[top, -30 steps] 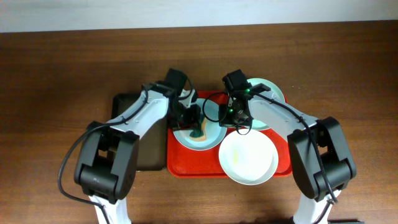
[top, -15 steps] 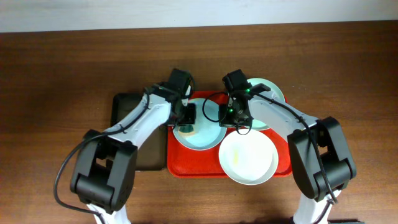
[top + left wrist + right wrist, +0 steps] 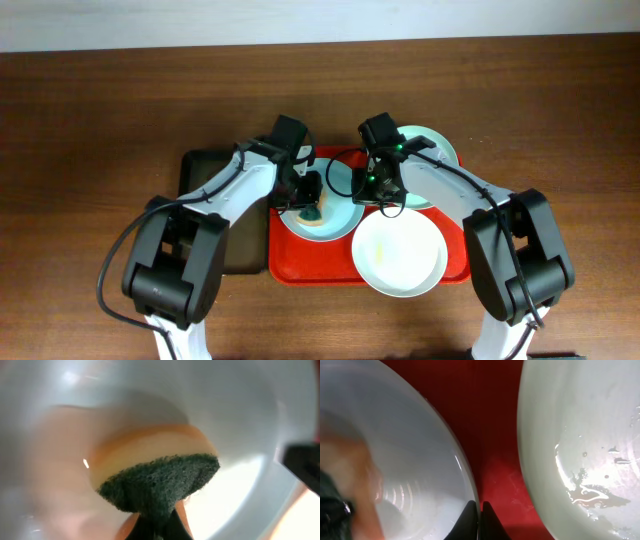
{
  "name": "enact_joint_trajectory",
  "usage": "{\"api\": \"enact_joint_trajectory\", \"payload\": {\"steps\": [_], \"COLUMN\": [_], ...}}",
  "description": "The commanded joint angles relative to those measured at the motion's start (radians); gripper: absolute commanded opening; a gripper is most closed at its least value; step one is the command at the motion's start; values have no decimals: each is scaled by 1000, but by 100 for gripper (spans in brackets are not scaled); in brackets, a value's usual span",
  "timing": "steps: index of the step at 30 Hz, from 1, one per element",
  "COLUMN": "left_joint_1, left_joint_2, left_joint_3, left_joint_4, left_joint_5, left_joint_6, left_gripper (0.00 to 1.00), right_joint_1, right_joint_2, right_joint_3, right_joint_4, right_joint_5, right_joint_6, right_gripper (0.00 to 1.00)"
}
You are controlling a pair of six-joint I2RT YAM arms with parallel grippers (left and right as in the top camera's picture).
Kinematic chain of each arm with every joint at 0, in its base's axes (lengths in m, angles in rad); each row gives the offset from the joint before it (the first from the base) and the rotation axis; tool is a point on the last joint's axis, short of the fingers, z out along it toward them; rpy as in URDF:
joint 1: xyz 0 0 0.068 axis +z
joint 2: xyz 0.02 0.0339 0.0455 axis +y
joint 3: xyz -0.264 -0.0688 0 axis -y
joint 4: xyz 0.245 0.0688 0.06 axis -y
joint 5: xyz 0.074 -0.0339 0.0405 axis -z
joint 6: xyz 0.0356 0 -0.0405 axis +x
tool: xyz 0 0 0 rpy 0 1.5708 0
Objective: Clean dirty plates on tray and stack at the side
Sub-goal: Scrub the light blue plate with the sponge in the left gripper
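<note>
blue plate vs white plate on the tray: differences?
The blue plate has the sponge pressed on it by the left hand; white plate is untouched. The blue plate lies at the tray's back left; white plate at near right, overhanging the rim. Both round, shallow, similar size.

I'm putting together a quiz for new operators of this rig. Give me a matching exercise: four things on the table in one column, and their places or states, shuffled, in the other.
Column one
1. pale blue plate
2. white plate
3. pale green plate
4. black tray

Column two
A. at the near edge of the red tray
B. far right on the red tray
C. left of the red tray, outside it
D. has the sponge on it

Pairs: 1-D, 2-A, 3-B, 4-C
</note>
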Motion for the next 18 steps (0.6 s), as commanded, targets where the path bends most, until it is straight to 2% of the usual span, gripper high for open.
{"api": "enact_joint_trajectory", "payload": {"steps": [1,3,5,7,13,18], "left_joint_1": [51,61,60,58,13,-32], "left_joint_2": [0,-43,-64,-54,42,89], "left_joint_3": [80,106,106,96,63,62], "left_joint_4": [-51,-81,-101,-110,-83,-80], "left_joint_5": [178,27,-156,-208,-215,-42], "left_joint_6": [55,54,54,54,40,32], "left_gripper": [0,0,0,0,0,0], "right_joint_1": [6,6,6,6,6,6], "right_joint_2": [-19,-19,-19,-19,-19,-19], "right_joint_3": [-15,-15,-15,-15,-15,-15], "right_joint_4": [5,2,3,6,5,5], "right_joint_5": [5,4,-37,-51,-51,-51], "right_joint_6": [2,-3,-66,-73,-73,-73], "right_gripper": [4,4,4,4,4,4]}}
